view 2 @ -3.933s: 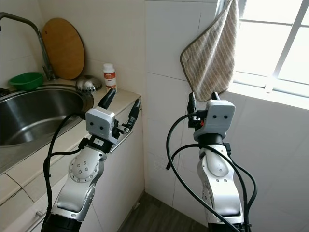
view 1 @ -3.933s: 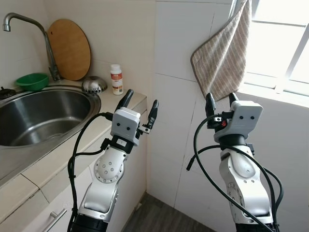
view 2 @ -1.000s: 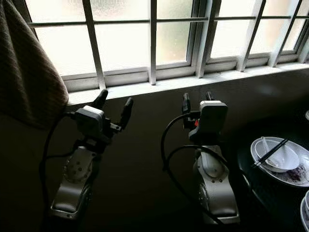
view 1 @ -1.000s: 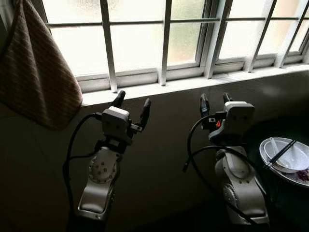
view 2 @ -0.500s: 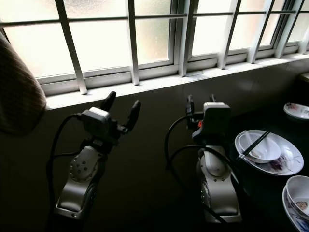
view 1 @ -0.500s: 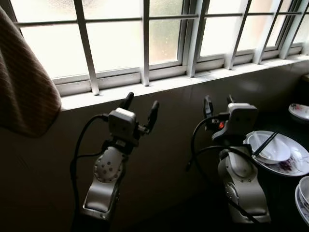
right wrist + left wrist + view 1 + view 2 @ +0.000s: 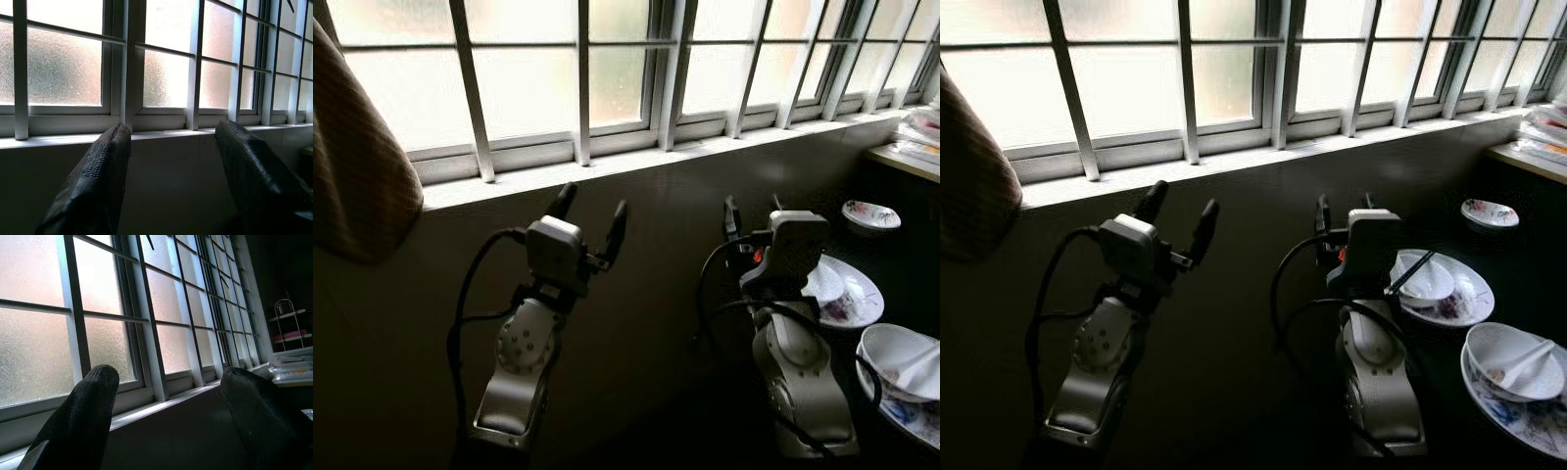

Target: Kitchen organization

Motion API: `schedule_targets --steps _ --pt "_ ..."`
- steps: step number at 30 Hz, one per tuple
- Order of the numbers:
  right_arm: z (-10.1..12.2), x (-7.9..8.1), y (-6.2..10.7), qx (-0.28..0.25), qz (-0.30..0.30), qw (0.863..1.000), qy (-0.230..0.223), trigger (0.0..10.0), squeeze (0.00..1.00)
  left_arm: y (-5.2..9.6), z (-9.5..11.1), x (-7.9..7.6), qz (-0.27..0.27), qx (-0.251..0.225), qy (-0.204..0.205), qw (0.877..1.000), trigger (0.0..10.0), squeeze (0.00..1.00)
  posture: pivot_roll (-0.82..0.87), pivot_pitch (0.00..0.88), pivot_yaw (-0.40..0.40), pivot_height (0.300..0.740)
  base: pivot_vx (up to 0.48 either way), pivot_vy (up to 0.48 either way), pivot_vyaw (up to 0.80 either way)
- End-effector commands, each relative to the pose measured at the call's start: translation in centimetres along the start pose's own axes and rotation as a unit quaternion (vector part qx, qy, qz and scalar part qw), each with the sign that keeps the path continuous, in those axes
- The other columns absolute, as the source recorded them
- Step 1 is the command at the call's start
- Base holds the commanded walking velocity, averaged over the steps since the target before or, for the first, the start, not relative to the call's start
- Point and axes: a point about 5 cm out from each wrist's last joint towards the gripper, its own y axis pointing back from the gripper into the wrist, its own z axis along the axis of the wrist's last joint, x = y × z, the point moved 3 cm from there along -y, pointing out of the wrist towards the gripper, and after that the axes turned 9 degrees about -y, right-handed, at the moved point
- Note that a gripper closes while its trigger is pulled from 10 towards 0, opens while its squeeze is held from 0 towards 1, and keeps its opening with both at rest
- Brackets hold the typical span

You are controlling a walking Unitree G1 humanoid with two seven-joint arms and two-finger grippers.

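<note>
A brown striped cloth (image 7: 357, 171) with a soft woven look is hanging at the far left, just beside the left end of the window (image 7: 607, 73). The window is running across the whole back wall, its frosted panes glowing behind pale, straight bars, and a light sill (image 7: 636, 157) is lying under it above a dark wall.

Below the sill, the left gripper (image 7: 589, 211) is standing raised in the air, its two long black fingers spread wide apart and gripping nothing. In the left wrist view the fingers (image 7: 78, 421) are showing a rough, knitted-looking surface with rounded tips, pointing toward the window bars.

Further right, still under the sill, the right gripper (image 7: 1344, 211) is also standing upright on its silver arm, its fingers parted and empty; the pads (image 7: 93, 181) are looking finely ribbed.

To the right of that gripper, on a dark surface under the right end of the window, the dishes are sitting. A white round plate (image 7: 1464, 299) is carrying a smaller white bowl (image 7: 1425, 279) with dark chopsticks (image 7: 1408, 271) lying across it. Nearer the camera, a white bowl (image 7: 1513, 362) is resting on a patterned plate (image 7: 1528, 421). Closer to the sill, a small patterned dish (image 7: 1489, 211) is sitting alone.
</note>
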Motion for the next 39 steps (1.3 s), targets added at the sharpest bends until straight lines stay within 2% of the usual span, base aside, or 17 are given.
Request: schedule_targets --steps 1,11,15,21,39 --pt "0.3 -0.2 -0.1 -0.007 -0.003 1.0 0.007 10.0 0.0 -0.1 0.0 -0.5 -0.008 0.001 0.002 1.0 10.0 0.0 -0.01 0.0 -0.014 0.74 0.0 0.0 -0.8" --pt "0.2 -0.2 -0.1 -0.005 -0.005 1.0 0.013 10.0 0.0 -0.1 0.0 -0.5 -0.008 0.003 -0.001 1.0 10.0 0.0 -0.01 0.0 -0.014 0.74 0.0 0.0 -0.78" --pt "-0.2 -0.4 -0.2 0.003 -0.01 1.0 0.029 10.0 0.0 -0.1 -0.1 -0.5 -0.01 0.004 -0.002 1.0 10.0 0.0 -0.01 0.0 -0.014 0.74 0.0 0.0 0.0" --pt "-0.7 -1.0 -0.2 0.022 -0.033 0.999 0.006 10.0 0.0 -0.1 -0.2 -0.6 -0.013 0.006 -0.005 1.0 10.0 0.0 -0.01 0.0 -0.015 0.74 0.0 0.0 -0.53" --pt "-0.9 -1.2 -0.4 0.029 -0.041 0.999 0.009 10.0 0.0 -0.1 -0.4 -0.7 -0.016 0.009 -0.009 1.0 10.0 0.0 -0.01 0.0 -0.013 0.74 0.0 0.0 -0.8"
